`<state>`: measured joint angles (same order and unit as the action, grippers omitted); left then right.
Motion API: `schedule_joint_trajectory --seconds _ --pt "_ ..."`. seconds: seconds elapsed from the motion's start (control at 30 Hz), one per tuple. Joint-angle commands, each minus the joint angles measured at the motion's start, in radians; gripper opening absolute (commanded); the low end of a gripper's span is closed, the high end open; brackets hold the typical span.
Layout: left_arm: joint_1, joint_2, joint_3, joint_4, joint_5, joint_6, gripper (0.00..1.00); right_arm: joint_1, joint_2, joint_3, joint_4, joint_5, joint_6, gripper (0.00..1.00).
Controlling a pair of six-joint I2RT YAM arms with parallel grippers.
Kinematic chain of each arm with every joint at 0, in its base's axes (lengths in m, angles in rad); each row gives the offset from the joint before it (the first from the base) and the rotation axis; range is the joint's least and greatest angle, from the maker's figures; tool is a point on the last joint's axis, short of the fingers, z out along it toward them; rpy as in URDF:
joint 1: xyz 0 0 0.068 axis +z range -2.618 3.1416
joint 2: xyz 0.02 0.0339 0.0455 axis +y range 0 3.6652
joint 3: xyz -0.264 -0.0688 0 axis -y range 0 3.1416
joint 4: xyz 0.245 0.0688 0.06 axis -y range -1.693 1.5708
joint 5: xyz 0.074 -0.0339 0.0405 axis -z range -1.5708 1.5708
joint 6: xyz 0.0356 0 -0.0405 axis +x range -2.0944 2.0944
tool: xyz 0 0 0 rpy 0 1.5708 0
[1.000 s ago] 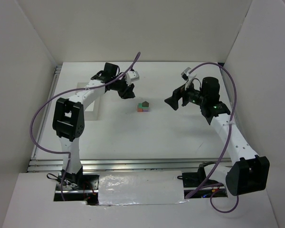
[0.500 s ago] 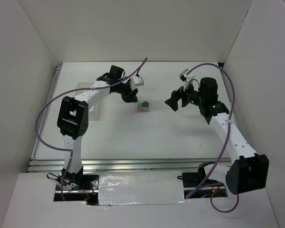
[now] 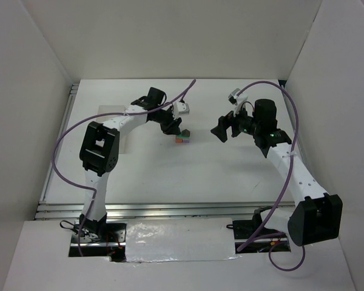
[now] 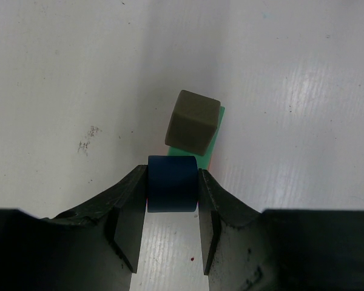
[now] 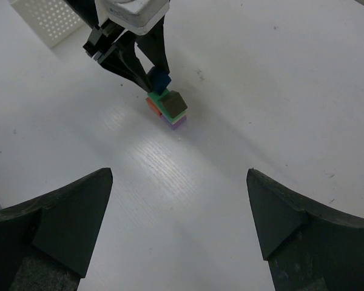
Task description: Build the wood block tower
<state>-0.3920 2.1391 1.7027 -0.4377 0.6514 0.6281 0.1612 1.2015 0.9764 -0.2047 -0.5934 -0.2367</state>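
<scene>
Left end effector (image 4: 173, 180) gripping blue cube (image 4: 172, 193), seemingly over wood block tower (image 4: 194, 121), right end effector (image 5: 179, 176) released

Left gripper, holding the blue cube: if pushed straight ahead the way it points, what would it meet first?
Most likely the olive-grey cube, sitting on the green block just ahead of the held dark blue cube. Their relative height is unclear.

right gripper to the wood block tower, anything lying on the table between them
Nothing: the right wrist view shows bare table from the right gripper to the wood block tower. The left gripper, holding a dark blue block, is beyond the tower.
</scene>
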Motion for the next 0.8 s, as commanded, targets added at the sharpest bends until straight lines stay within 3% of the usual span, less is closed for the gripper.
schedule_joint_trajectory --seconds 0.0,0.77 --pt "-0.008 0.004 0.037 0.004 0.02 0.045 0.21 0.011 -0.003 0.042 -0.009 0.004 -0.018 1.0" --pt "-0.002 0.001 0.025 -0.039 0.105 0.134 0.21 0.014 0.001 0.056 -0.03 -0.019 -0.032 1.0"
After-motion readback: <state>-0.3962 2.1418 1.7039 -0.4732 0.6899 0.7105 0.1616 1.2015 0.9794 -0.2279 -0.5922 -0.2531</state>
